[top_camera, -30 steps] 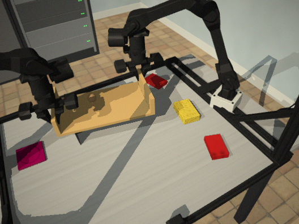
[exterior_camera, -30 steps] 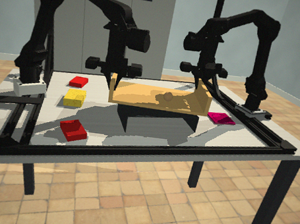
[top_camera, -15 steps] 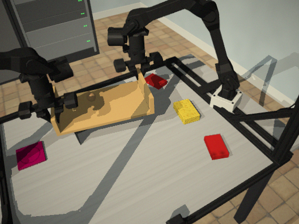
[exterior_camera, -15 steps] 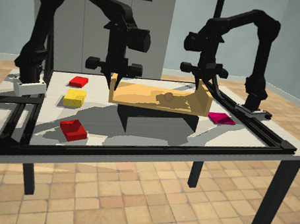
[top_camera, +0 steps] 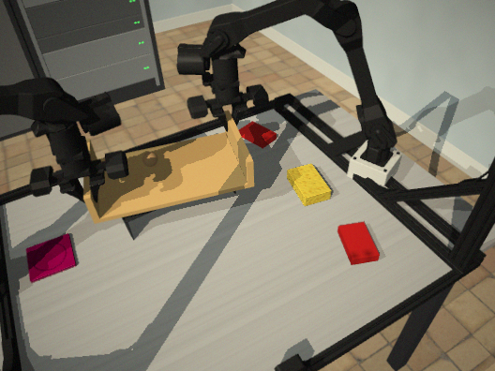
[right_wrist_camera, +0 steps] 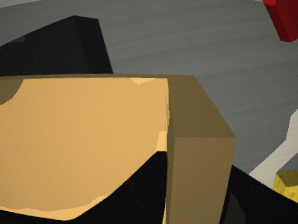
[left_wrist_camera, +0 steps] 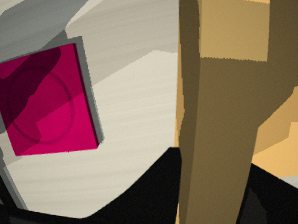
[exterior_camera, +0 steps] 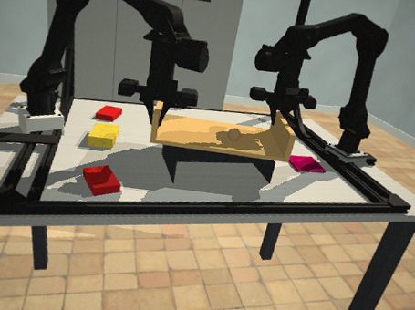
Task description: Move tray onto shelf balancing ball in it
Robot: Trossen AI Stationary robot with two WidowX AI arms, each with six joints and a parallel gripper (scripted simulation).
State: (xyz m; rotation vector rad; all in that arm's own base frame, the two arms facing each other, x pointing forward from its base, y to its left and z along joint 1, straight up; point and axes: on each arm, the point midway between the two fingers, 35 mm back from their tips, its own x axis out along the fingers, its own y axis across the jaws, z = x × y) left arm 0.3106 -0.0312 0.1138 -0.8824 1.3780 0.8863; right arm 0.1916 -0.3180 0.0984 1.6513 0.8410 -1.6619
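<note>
Over the pale, streaky-grained tabletop (top_camera: 244,286) (exterior_camera: 347,188) (left_wrist_camera: 135,105) (right_wrist_camera: 200,45), the left gripper (top_camera: 84,194) (exterior_camera: 281,117) (left_wrist_camera: 195,157) and right gripper (top_camera: 229,123) (exterior_camera: 158,116) (right_wrist_camera: 183,161) pinched opposite upright end walls of the smooth, tan rectangular tray (top_camera: 202,170) (exterior_camera: 188,132) (left_wrist_camera: 220,105) (right_wrist_camera: 85,135). It lay above the angular black shelf (top_camera: 134,228) (exterior_camera: 222,160) (right_wrist_camera: 60,50), contact unclear, carrying the round brown ball (top_camera: 150,159) (exterior_camera: 234,134).

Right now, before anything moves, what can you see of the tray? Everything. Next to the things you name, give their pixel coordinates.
The tray (top_camera: 202,173) (exterior_camera: 188,132) (left_wrist_camera: 215,125) (right_wrist_camera: 90,135) is long, light orange-brown, wood-like, with a flat floor and a raised wall at each short end. It looks about level, over the dark shelf (top_camera: 132,228) (exterior_camera: 171,162) (right_wrist_camera: 85,47); I can't tell whether they touch. The left gripper (top_camera: 85,192) (exterior_camera: 282,115) (left_wrist_camera: 195,157) and right gripper (top_camera: 230,117) (exterior_camera: 157,116) (right_wrist_camera: 183,161) each clamp an end wall. The ball (top_camera: 149,159) (exterior_camera: 234,134) sits on its floor, nearer the left gripper.
</note>
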